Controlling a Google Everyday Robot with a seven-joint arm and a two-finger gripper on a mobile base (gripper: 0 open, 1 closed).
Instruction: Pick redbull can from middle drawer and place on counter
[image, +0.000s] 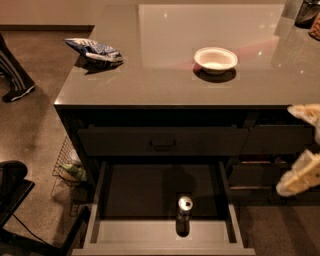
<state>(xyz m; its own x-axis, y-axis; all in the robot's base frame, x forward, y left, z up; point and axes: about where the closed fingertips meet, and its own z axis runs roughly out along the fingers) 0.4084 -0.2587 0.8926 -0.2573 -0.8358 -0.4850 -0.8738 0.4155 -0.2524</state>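
Observation:
The redbull can (184, 210) stands upright near the front of the open middle drawer (227, 200), its silver top showing. The drawer is pulled out below the counter (165, 70). My gripper (286, 149) is at the right edge of the view, in front of the right-hand drawer fronts, below the counter edge and well to the right of the can. Its two pale fingers (299, 176) stand apart with nothing between them. Most of the arm is out of view.
A white bowl (215, 59) and a blue snack bag (94, 49) lie on the counter. A closed drawer front with a black handle (162, 145) sits above the open drawer. A wire basket (69, 165) and a dark chair (15, 200) stand at the left on the floor.

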